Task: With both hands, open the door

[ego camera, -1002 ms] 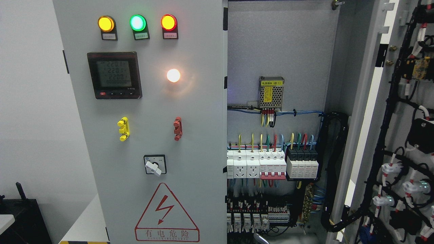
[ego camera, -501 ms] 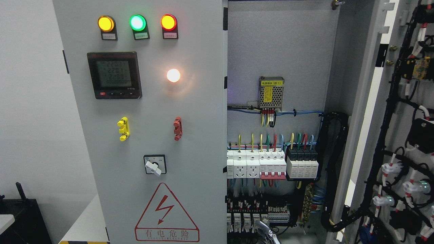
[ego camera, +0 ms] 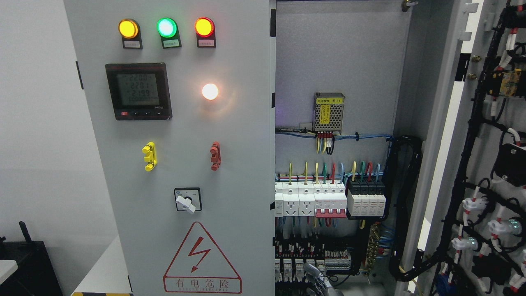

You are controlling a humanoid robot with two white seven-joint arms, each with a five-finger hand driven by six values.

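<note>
While the left door (ego camera: pixel 176 144) of the cabinet stands shut and fills the left half of the head view, nothing on its face differs from the earlier pictures except the digits on the black meter (ego camera: pixel 138 91), which flicker a little. Its three lamps (ego camera: pixel 166 27) glow amber, green and red, the white lamp (ego camera: pixel 210 91) is lit, and the yellow handle (ego camera: pixel 149 156), the red handle (ego camera: pixel 215 156) and the rotary switch (ego camera: pixel 187 200) sit untouched, with the warning triangle (ego camera: pixel 201 259) below them.

To the right of this door's edge the cabinet is already open. The breakers (ego camera: pixel 331 199) and the small power supply (ego camera: pixel 328 112) on the back plate are exposed, and the right door (ego camera: pixel 485 164) is swung wide, showing its inner side with black cable bundles.

The one real change is at the bottom edge, just right of the middle. A metallic hand (ego camera: pixel 320 281) shows there; a second ago only a tip showed, then it rose, and now its tip sits a little higher and more to the left. Which arm it belongs to cannot be told, but its fingers are released.

By this, the task seems half done: the left door is probably the next one, and the hand is not yet near it.
</note>
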